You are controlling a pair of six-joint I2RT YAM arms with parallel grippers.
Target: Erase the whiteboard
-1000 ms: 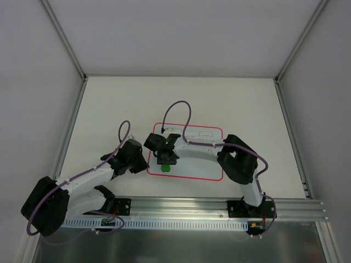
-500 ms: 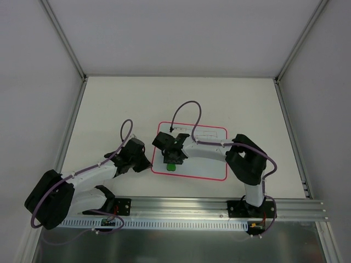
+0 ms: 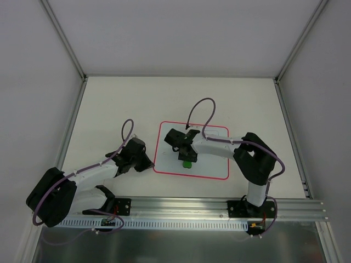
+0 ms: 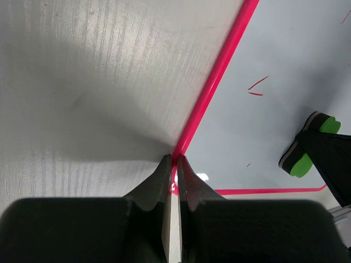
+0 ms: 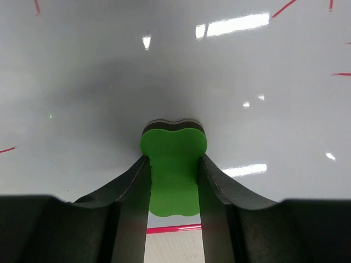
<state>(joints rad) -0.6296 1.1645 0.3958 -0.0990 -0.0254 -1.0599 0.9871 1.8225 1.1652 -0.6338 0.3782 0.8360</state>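
Observation:
The whiteboard (image 3: 211, 167), white with a pink border, lies flat on the table. My right gripper (image 3: 185, 156) is shut on a green eraser (image 3: 187, 163) and presses it on the board's middle left. In the right wrist view the eraser (image 5: 173, 164) sits between the fingers on the board (image 5: 109, 82), with short red marks (image 5: 285, 6) near the edges. My left gripper (image 3: 152, 164) is shut, its tips (image 4: 171, 160) on the board's near-left corner (image 4: 184, 145). The left wrist view also shows the eraser (image 4: 307, 156) and small red marks (image 4: 258, 83).
A cream table (image 3: 109, 109) lies inside white walls with metal frame posts (image 3: 63, 38). An aluminium rail (image 3: 181, 205) runs along the near edge and carries both arm bases. The right arm's purple cable (image 3: 200, 107) loops above the board.
The whiteboard has slid to the right, and my left gripper has followed its corner. My right gripper has carried the eraser rightward across the board. The faint lines near the top are now partly hidden under my right arm.

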